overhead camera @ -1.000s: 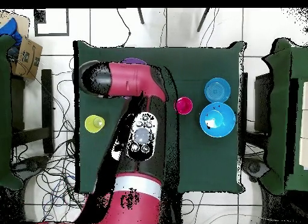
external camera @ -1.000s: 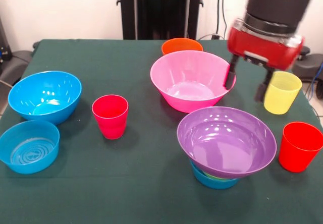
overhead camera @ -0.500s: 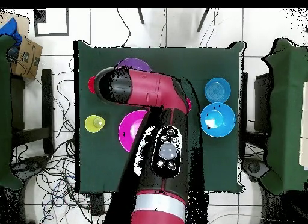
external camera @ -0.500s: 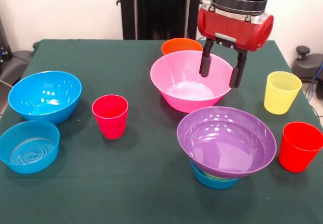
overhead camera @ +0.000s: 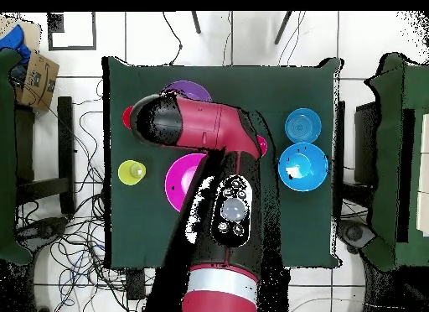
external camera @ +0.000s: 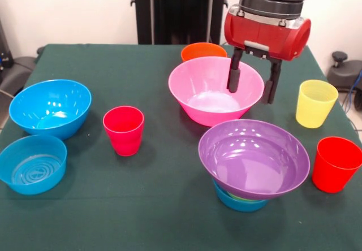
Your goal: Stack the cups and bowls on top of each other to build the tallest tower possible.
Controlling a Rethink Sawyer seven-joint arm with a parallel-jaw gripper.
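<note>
The hand has swung in from beside the yellow cup and hangs released, high above the bowls; likely next grasp.

Three cups stand on the table: one red cup toward the left, a second red cup at the right edge, and one yellow cup. Six bowls are clearly countable: one pink bowl, one purple bowl, one orange bowl, and three blue ones, a deep blue bowl, a shallow blue bowl and a small blue bowl under the purple one.
</note>
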